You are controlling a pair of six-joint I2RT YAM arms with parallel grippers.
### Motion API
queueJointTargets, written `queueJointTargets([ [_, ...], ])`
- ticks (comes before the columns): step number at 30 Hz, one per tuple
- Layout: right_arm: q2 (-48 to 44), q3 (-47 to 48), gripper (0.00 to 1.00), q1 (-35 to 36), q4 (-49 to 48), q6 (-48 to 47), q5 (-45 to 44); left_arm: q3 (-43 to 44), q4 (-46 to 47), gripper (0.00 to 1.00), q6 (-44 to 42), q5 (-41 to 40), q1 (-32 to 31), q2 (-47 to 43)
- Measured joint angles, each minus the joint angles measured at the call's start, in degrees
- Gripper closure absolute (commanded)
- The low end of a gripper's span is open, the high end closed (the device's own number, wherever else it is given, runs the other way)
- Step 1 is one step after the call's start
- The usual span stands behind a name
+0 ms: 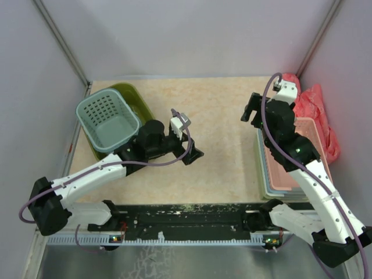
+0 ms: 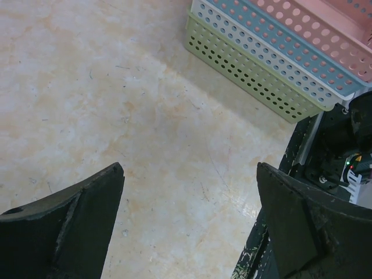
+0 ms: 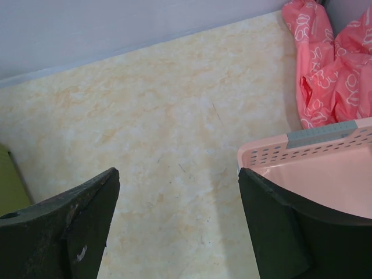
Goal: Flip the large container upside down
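Observation:
The large container, an olive-green basket (image 1: 136, 100), stands upright at the far left of the table. A smaller teal perforated basket (image 1: 107, 119) sits in it and hides most of it. A sliver of the olive basket shows at the left edge of the right wrist view (image 3: 9, 187). My left gripper (image 1: 195, 157) is open and empty over the table's middle, to the right of the basket; it also shows in the left wrist view (image 2: 190, 170). My right gripper (image 1: 251, 110) is open and empty, raised at the right, and shows in the right wrist view (image 3: 177, 172).
A stack of flat pastel trays (image 1: 290, 168), pink on top, lies at the right edge under my right arm. The trays (image 2: 250, 75) show in the left wrist view. A pink patterned bag (image 1: 314, 107) lies behind them. Walls enclose the table.

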State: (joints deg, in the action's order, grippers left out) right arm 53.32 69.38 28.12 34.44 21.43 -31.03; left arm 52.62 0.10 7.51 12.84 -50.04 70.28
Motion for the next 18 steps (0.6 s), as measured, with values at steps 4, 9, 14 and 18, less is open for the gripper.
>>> queueJointTargets([
  [4, 0.0, 0.0, 0.16, 0.0, 0.1, 0.0, -0.5, -1.6, 1.6, 0.0, 0.0, -0.9, 0.0, -0.2],
  [9, 0.0, 0.0, 0.16, 0.0, 1.9, -0.5, -0.9, -2.3, 2.8, 0.0, 0.4, -2.1, 0.0, -0.1],
  [14, -0.1, 0.0, 0.16, 0.0, 5.4, -0.9, -1.4, -1.7, 4.0, 0.0, 1.8, -2.2, 0.0, 2.3],
  [18, -0.6, 0.0, 0.16, 0.0, 11.0, -0.2, -2.3, -0.8, 3.8, 0.0, 3.5, -1.7, -0.5, 6.0],
])
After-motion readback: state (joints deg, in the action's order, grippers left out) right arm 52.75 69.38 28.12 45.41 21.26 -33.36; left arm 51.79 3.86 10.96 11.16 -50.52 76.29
